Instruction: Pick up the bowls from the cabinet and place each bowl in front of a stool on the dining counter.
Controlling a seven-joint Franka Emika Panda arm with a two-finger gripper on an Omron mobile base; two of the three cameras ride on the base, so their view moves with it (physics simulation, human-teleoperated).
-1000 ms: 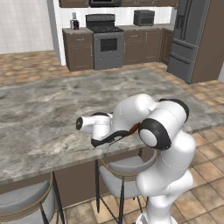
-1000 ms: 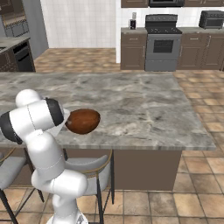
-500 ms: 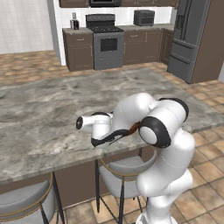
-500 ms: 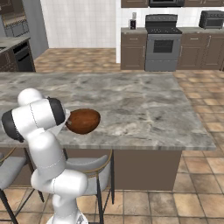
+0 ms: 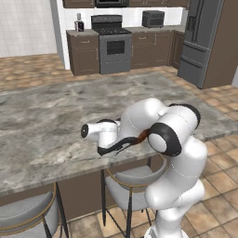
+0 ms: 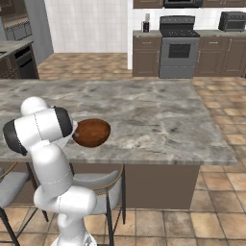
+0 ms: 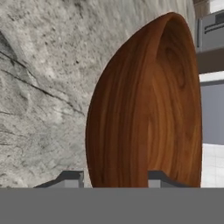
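Bowl: reddish-brown bowl is tilted over the dining counter, close to its near edge, above the stool just right of the arm
Bowl, hand view: wall and rim of the bowl fill the space between the two finger tips, marbled top behind it
Gripper: gripper low at the counter edge, jaws astride the bowl's wall at a narrow-to-middling gap — whether they grip or have let go, cannot tell
Change: against the frames a second back, bowl and arm lie almost the same; no lift, no slide visible
Meaning: judged as the pick-up of this bowl in front of a stool, grip or release left open
Hidden: in the left base view the forearm covers nearly all the bowl — finger contact not visible
Unclear: second stool cut off at the frame edge
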